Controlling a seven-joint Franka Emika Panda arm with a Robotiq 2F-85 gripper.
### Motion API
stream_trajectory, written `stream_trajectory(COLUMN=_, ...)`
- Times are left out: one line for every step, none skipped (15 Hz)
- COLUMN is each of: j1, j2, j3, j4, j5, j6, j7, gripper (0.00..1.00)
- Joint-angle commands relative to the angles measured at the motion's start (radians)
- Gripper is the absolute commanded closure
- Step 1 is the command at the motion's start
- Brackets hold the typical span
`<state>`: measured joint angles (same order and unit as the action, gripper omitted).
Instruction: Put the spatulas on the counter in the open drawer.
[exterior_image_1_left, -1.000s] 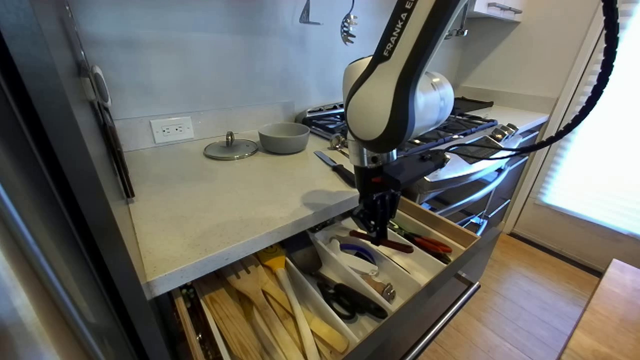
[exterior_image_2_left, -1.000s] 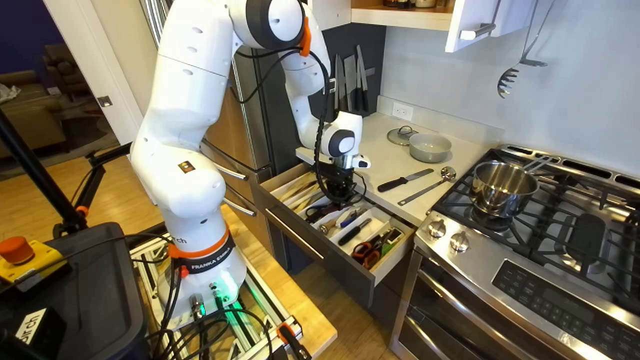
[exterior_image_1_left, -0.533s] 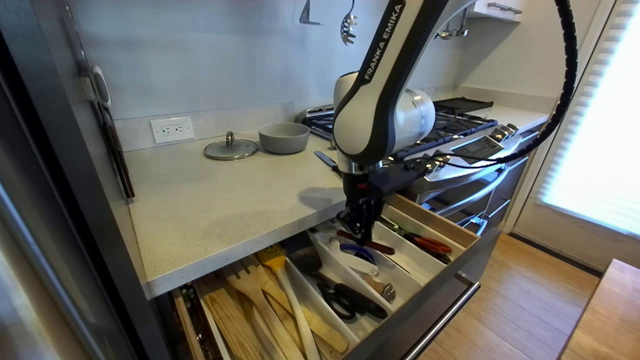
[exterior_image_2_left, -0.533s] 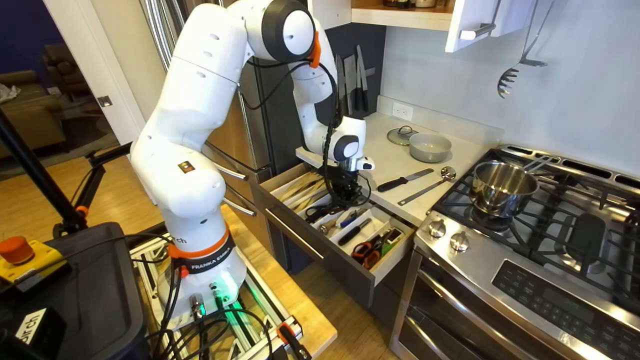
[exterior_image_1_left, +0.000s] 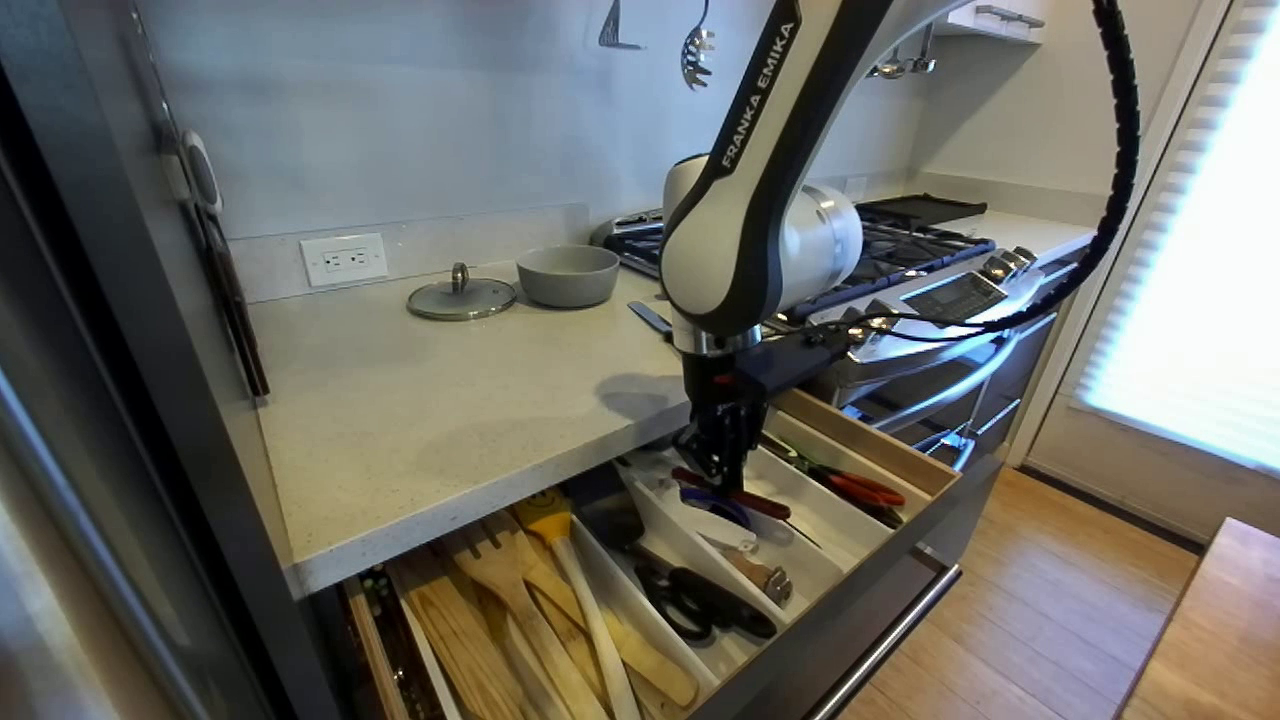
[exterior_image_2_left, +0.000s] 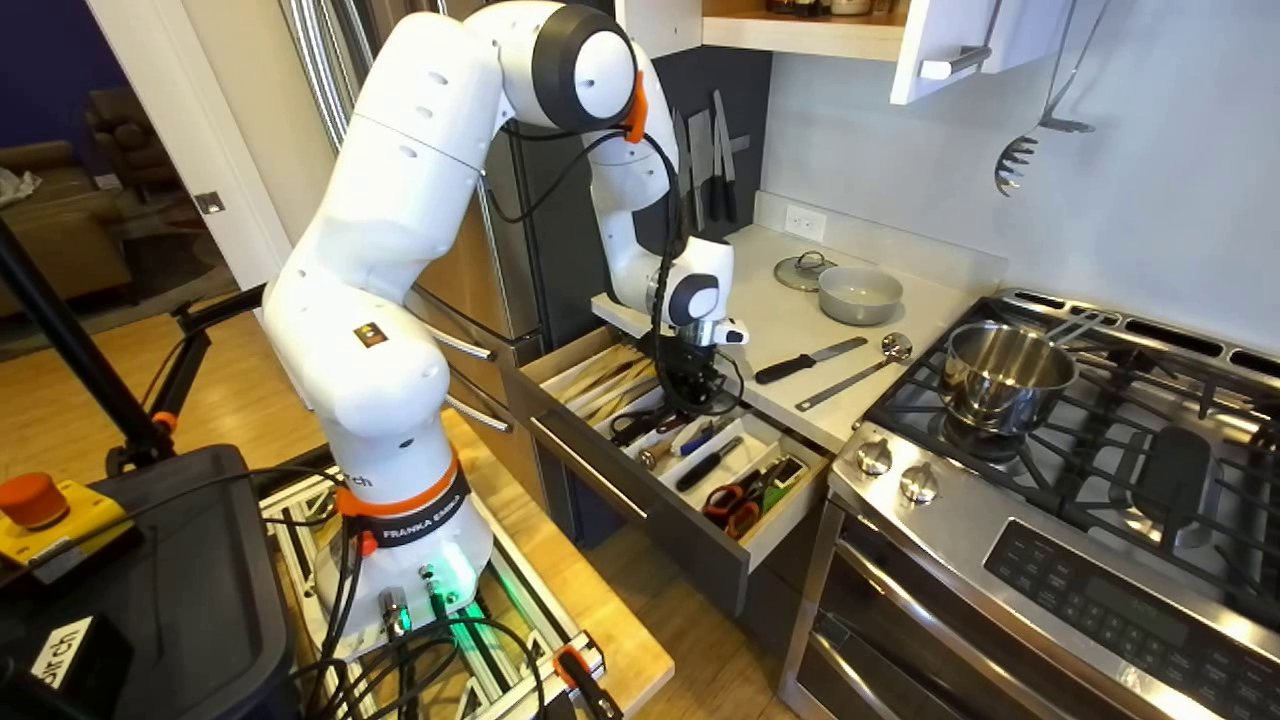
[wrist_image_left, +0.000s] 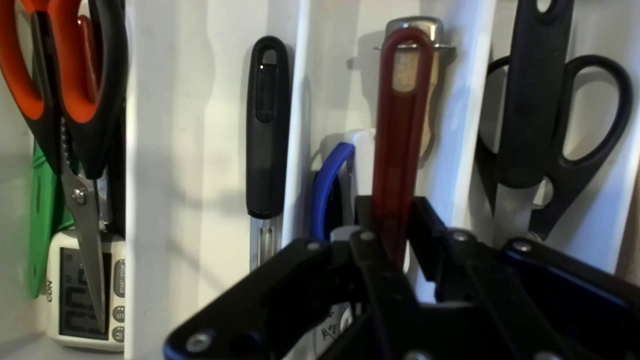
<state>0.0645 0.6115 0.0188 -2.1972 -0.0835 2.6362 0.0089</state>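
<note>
**Red handle pinched just over the drawer**

Nearest: gripper (wrist_image_left: 393, 220) drawn narrow, holding a red-handled utensil (wrist_image_left: 398, 150) by mid-handle. Probably one of the spatulas; its working end is hidden behind the gripper, so not certain. The looped end juts free toward the front of the drawer (exterior_image_1_left: 880, 446), roughly in line with the dividers in the wrist view.

Handling, my guess: light, stiff, not fragile. Handle looks like smooth plastic, so it may twist or slip if an end knocks a divider. A pinch across the narrow sides seems right; balance point can't be judged.

Below the handle: compartment with a wooden-handled tool (exterior_image_1_left: 752, 570) and a blue-edged tool (wrist_image_left: 321, 200). Touching or apart, can't tell.

One divider over: the wide-bladed spatula (exterior_image_1_left: 612, 515), already lying in the drawer, out of the fingers.

Farther, on the counter (exterior_image_1_left: 430, 400), well apart from the gripper: a slim black-handled flat blade (exterior_image_2_left: 808, 361), spatula or knife, can't tell which. Should lift best by its thick handle. A steel ladle (exterior_image_2_left: 850, 381) lies beyond it, toward the stove (exterior_image_2_left: 930, 560).
</note>
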Motion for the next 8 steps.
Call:
stream_trajectory(j1=-0.025, j2=-0.006, j3=0.03, j4=-0.003, j5=0.023, j6=-0.057, j7=-0.046, gripper=0.95)
stream_trajectory(j1=-0.026, j2=-0.004, j3=0.032, j4=-0.001, j5=0.024, j6=-0.063, j7=-0.05, gripper=0.95)
stream_trajectory(j1=-0.028, j2=-0.002, j3=0.033, j4=0.0, j5=0.025, j6=-0.072, j7=-0.053, gripper=0.95)
stream_trajectory(j1=-0.028, j2=-0.002, j3=0.033, j4=0.0, j5=0.025, j6=-0.081, j7=-0.055, gripper=0.95)
stream_trajectory(j1=-0.026, j2=-0.003, j3=0.031, j4=-0.001, j5=0.023, j6=-0.089, j7=-0.053, gripper=0.95)
stream_trajectory(j1=-0.022, j2=-0.004, j3=0.027, j4=-0.002, j5=0.019, j6=-0.091, j7=-0.049, gripper=0.95)
stream_trajectory(j1=-0.021, j2=-0.004, j3=0.026, j4=-0.002, j5=0.018, j6=-0.095, j7=-0.049, gripper=0.95)
stream_trajectory(j1=-0.022, j2=-0.003, j3=0.026, j4=-0.001, j5=0.019, j6=-0.099, j7=-0.05, gripper=0.95)
